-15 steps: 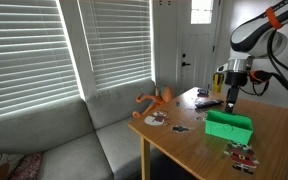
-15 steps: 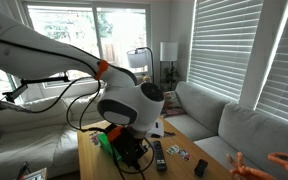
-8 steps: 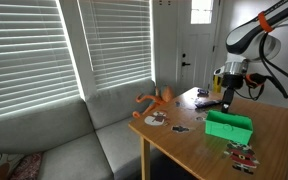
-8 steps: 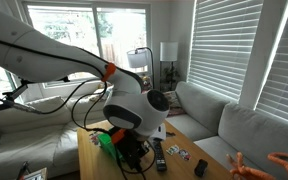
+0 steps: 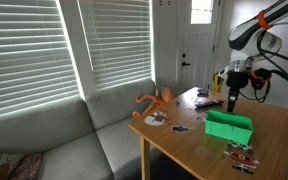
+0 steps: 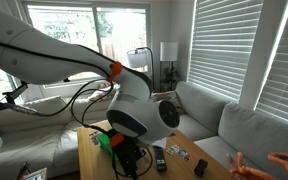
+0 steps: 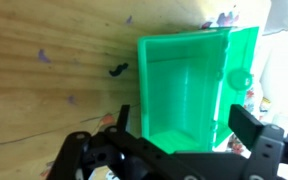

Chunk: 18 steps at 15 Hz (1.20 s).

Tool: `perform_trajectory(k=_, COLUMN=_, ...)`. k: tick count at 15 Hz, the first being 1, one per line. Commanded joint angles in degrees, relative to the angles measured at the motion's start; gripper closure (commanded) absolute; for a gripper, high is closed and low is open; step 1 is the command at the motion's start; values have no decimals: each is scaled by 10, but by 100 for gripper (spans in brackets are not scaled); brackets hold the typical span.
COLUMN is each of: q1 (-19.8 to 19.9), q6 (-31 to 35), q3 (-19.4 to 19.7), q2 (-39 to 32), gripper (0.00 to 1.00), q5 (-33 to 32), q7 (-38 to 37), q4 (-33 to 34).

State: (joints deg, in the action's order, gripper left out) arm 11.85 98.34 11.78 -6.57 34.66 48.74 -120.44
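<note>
My gripper (image 7: 184,125) is open and empty, with its two black fingers spread wide. It hovers over a bright green open bin (image 7: 184,75) that stands on the wooden table (image 7: 44,100). The bin looks empty inside. In one exterior view the gripper (image 5: 232,102) hangs just above and behind the green bin (image 5: 229,125); in the other the bin is partly hidden behind the arm (image 6: 134,115), where only its green edge (image 6: 105,138) shows. A small dark object (image 7: 117,70) lies on the wood beside the bin.
An orange toy (image 5: 156,99) lies at the table's corner near the grey sofa (image 5: 64,140). Small cards and pieces (image 5: 155,119) and a colourful cluster (image 5: 243,153) lie on the table. A black remote (image 6: 159,157) lies near the arm. Window blinds stand behind.
The arm has turned slightly over the table, near the green bin. The gripper has stayed open and empty.
</note>
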Motion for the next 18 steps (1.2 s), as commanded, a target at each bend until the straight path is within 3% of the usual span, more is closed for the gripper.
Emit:
perform_trajectory(k=1, q1=20, q6=-90, q3=-4, q2=-27, gripper=0, q5=37, q7=9, q4=37)
perform_trajectory(k=6, q1=25, q6=-105, q3=-2, q2=-47, gripper=0, q5=27, q7=-6, q4=50)
perform_trajectory(k=13, q1=42, q6=-139, q3=-1, q2=-37, gripper=0, q5=84, q7=18, q4=58)
perform_trajectory(k=18, q1=42, q6=-110, q3=8, q2=-42, gripper=0, q5=50, q7=-8, q4=65)
